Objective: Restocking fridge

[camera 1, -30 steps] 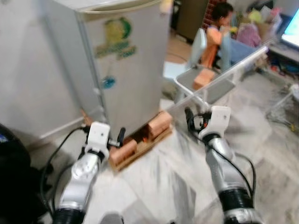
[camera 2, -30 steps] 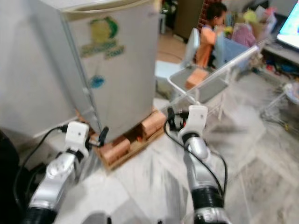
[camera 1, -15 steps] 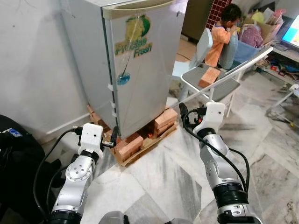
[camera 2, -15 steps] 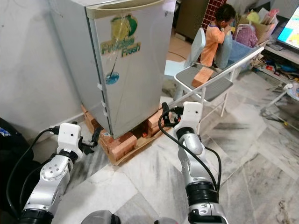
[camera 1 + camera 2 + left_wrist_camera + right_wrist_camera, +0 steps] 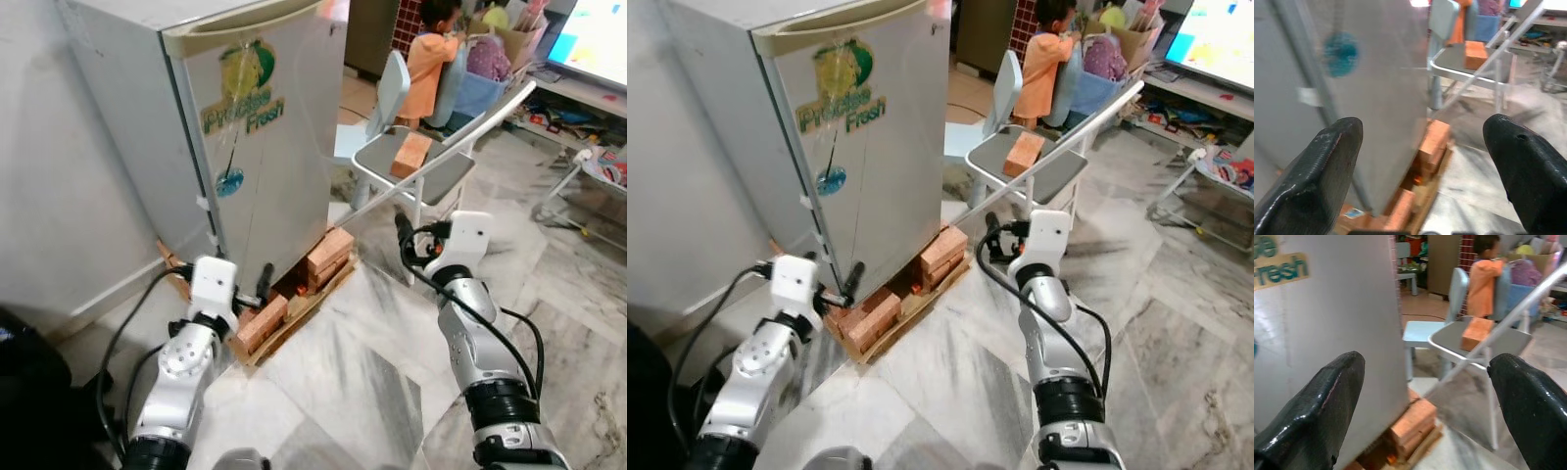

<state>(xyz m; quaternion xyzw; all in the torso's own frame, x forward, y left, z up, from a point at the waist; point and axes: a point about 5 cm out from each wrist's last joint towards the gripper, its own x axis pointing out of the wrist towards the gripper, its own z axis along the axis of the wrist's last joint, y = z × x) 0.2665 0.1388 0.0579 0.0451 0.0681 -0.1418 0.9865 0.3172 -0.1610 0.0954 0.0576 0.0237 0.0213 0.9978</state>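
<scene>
closed fridge raised on bricks; left gripper and right gripper both wide apart, holding nothing, near its base

Top and left side of the grey metal fridge cropped by the frame edge. Green-and-yellow door sticker too soft to read fully, blue round sticker just a blur. Orange-shirted person partly behind the pale blue chair back, head cut off. Red bricks half tucked under the fridge base.
</scene>
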